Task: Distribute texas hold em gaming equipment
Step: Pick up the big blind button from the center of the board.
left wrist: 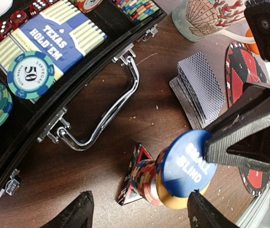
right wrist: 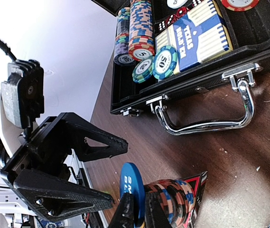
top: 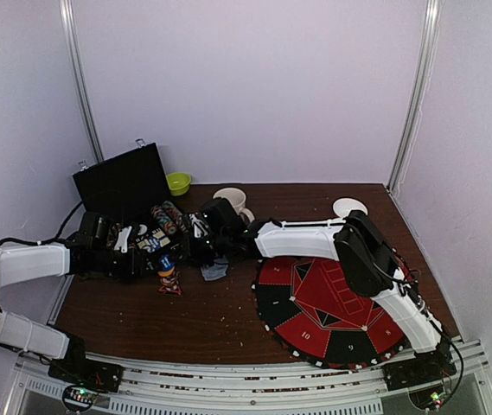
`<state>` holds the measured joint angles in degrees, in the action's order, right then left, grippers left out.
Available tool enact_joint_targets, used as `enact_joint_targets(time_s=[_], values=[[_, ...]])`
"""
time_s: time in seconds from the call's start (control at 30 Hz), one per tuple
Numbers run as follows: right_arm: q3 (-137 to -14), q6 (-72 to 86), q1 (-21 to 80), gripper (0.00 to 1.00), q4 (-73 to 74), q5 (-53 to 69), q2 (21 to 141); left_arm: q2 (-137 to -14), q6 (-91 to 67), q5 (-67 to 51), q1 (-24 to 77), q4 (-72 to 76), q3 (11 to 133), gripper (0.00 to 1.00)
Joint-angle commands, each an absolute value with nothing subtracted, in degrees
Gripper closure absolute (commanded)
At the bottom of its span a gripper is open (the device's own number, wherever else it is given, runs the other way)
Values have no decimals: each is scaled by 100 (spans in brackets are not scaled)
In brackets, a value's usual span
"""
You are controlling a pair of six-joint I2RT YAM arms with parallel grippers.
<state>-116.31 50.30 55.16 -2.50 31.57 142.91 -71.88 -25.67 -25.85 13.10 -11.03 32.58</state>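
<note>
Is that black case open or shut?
Open: the case has its lid raised, and chip stacks, dice and a Texas Hold'em card box show inside.

Blues and reds on a dark brown bench (left wrist: 158, 123)
Button disc (left wrist: 187, 164) blue with white lettering; chip stack (left wrist: 146, 184) striped red, blue, orange; cards (left wrist: 203, 90) grey-blue, cross-hatched; card box (left wrist: 54, 40) blue with cream stripes; mat (top: 323, 311) red-and-black

A blue disc (left wrist: 188, 164) lettered SMALL BLIND is pinched on edge by the right gripper (right wrist: 138, 209), with an orange disc (left wrist: 166, 195) seen just behind it. Both are beside a stack of striped chips (left wrist: 144, 183) standing upright. A fanned pile of grey-blue-backed cards (left wrist: 202, 88) is laid nearby, face down. More chips (right wrist: 142, 28) are racked in the open case (right wrist: 191, 85).
</note>
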Motion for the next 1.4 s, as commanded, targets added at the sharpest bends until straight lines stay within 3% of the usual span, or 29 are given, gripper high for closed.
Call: enact_joint_targets(time_s=[0.0,0.93,1.07,1.17,1.37], values=[[-11405,5174,5445,94,-313,3199,14127,-7128,-2357,-2728,1281,-1087,3364,29],[-11033,5379,5408,97,-755,3341,14168,-7083,-1974,-2700,1288,-1420,3612,21],[-11005,5393,5410,97,-797,3331,14166,-7002,-2305,-2919,1292,-993,3421,15],[-11003,5400,5411,97,-802,3323,14179,-6932,-2088,-2698,1310,-986,3536,3],[-10952,5426,5412,98,-850,3313,14177,-6304,-1396,-1768,1799,-918,3746,2]])
